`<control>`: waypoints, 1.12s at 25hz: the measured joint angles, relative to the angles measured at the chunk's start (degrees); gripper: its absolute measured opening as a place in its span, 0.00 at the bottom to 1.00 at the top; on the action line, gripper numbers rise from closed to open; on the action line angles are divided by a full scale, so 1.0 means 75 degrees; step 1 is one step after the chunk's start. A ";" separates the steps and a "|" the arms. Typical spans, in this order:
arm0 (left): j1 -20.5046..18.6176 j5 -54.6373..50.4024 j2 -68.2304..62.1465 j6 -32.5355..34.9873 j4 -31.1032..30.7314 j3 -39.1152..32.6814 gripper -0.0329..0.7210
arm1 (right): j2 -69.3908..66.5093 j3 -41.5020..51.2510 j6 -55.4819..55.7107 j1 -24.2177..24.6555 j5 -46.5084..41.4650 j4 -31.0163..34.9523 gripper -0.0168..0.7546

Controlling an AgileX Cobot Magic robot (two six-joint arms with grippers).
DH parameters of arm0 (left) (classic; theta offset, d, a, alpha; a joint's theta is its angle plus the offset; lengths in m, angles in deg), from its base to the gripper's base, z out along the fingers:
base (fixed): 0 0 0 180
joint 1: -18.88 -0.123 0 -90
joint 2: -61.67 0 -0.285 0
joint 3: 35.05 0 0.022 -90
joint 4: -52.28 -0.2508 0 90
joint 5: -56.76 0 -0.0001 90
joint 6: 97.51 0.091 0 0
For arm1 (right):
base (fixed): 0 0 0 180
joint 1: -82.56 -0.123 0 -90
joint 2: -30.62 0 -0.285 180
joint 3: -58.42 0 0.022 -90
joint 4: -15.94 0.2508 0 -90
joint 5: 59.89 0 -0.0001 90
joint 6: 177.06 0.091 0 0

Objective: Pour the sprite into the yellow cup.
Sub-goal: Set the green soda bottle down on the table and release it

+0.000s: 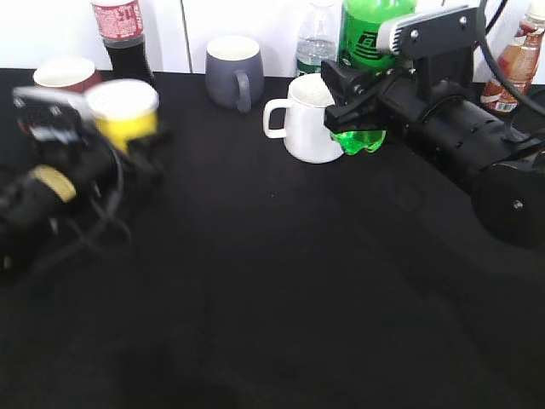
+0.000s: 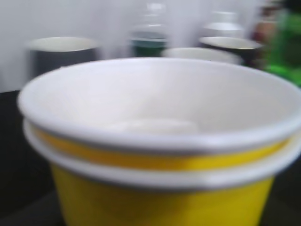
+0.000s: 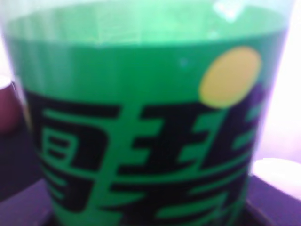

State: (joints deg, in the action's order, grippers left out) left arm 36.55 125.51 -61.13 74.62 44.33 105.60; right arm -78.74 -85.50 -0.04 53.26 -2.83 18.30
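Both grasps look made; no pour yet. Left gripper [image 1: 128, 141] has the yellow cup [image 1: 124, 109] at far left above the table [image 1: 281, 281], image motion-blurred; its fingers are closed, most likely on the cup. Right gripper [image 1: 358, 115] sits around the sprite [image 1: 370, 34], far right beside the white mug [image 1: 311, 119]; bottle upright, fingers appear clamped on its lower body. Left: bring bottle and cup together, tilt, pour.

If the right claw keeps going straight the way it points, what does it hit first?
Most likely the tall green plastic sprite bottle: it fills the right wrist view dead ahead, with the right claw already at it. Contact can't be confirmed.
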 joint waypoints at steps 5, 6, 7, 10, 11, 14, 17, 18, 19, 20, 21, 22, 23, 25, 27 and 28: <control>-0.0310 0.0014 -0.1283 0.0018 -0.0083 0.1705 0.64 | 0.0000 0.0000 0.0037 0.0000 -0.0007 0.0000 0.60; -0.0310 0.0005 -0.1597 0.0025 -0.0091 0.2072 0.64 | 0.0000 0.0000 0.0037 0.0000 -0.0023 0.0000 0.60; -0.0317 -0.0005 -0.1873 0.0028 -0.0146 0.2384 0.64 | 0.0000 0.0000 0.0037 0.0000 -0.0031 0.0000 0.60; -0.0335 -0.0124 -0.2321 0.0030 -0.0532 0.3288 0.64 | 0.0000 0.0000 0.0040 0.0000 -0.0031 0.0026 0.60; -0.0341 -0.0321 -0.2413 0.0030 -0.0542 0.3465 0.64 | 0.0000 0.0000 0.0040 0.0000 -0.0031 0.0033 0.60; -0.0349 -0.1085 -0.2482 0.0030 -0.0580 0.3736 0.67 | 0.0000 0.0000 0.0046 0.0000 -0.0038 0.0105 0.60; -0.0357 -0.1321 -0.2482 0.0030 -0.0745 0.3759 0.70 | 0.0000 0.0000 0.0055 0.0000 -0.0038 0.0130 0.60; -0.0356 -0.1354 -0.2482 0.0030 -0.0879 0.3759 0.77 | 0.0000 0.0000 0.0055 0.0000 -0.0038 0.0137 0.60; -0.0356 -0.1445 -0.2474 0.0030 -0.0936 0.3759 0.82 | 0.0000 0.0000 0.0055 0.0000 -0.0038 0.0145 0.60; -0.0356 -0.1560 -0.2443 0.0030 -0.0936 0.3751 0.83 | 0.0000 0.0000 0.0055 0.0000 -0.0038 0.0145 0.60; -0.0356 -0.1649 -0.2343 0.0017 -0.0936 0.3641 0.84 | 0.0000 0.0000 0.0055 0.0000 -0.0038 0.0145 0.60; -0.0356 -0.1713 -0.2175 0.0017 -0.0936 0.3390 0.84 | 0.0000 0.0000 0.0055 0.0000 -0.0038 0.0145 0.60; -0.0356 -0.1786 -0.1989 0.0032 -0.0920 0.3096 0.84 | 0.0000 0.0000 0.0055 0.0000 -0.0038 0.0185 0.60; -0.0356 -0.1856 -0.1524 0.0062 -0.0866 0.2314 0.84 | 0.0000 0.0000 0.0055 0.0025 -0.0038 0.0635 0.60; -0.0356 -0.1908 -0.0861 0.0062 -0.0733 0.1294 0.84 | 0.0000 0.0000 0.0055 0.0279 -0.0085 0.0937 0.60; -0.0356 -0.1978 -0.0492 0.0062 -0.0626 0.0722 0.83 | 0.0000 0.0000 0.0055 0.0511 -0.0137 0.0961 0.60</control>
State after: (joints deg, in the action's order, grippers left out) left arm 33.88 110.67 -64.83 75.08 39.64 111.02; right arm -78.74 -85.50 0.37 57.09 -3.86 25.51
